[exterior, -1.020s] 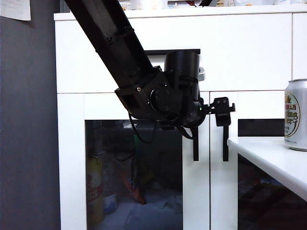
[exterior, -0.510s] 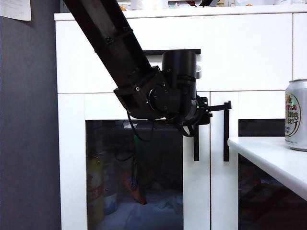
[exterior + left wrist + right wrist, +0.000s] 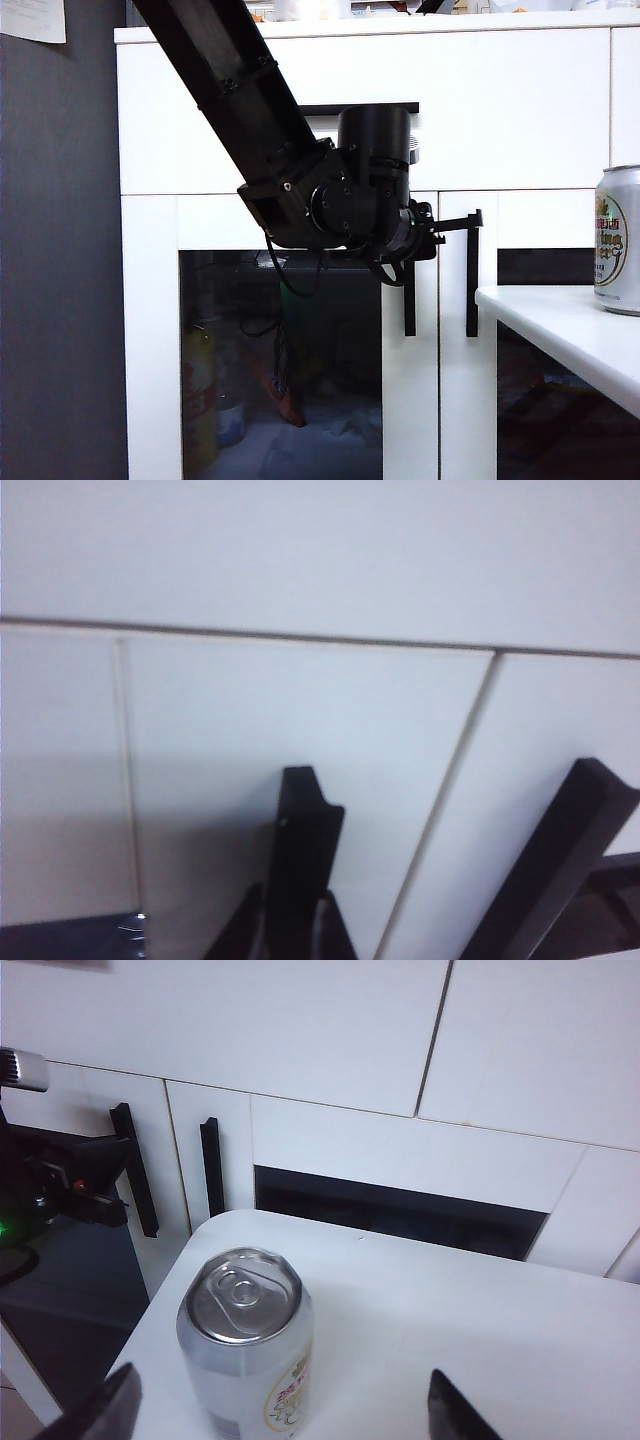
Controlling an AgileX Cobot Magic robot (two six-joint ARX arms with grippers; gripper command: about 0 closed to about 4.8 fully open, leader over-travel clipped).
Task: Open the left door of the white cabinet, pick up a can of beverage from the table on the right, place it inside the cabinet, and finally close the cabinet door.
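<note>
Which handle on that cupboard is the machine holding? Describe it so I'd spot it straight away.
Start at the white cabinet, below its wide drawer, where two glass doors meet. Two vertical black bars hang side by side there; the left gripper has closed on the handle of the left door. Its twin on the other door stands free, nearer the table.

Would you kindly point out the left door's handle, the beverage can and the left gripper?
left door's handle (image 3: 409,310), exterior view, lower part of the black bar.
beverage can (image 3: 245,1345), right wrist view, upper side wall.
left gripper (image 3: 297,880), left wrist view, closed fingers.
</note>
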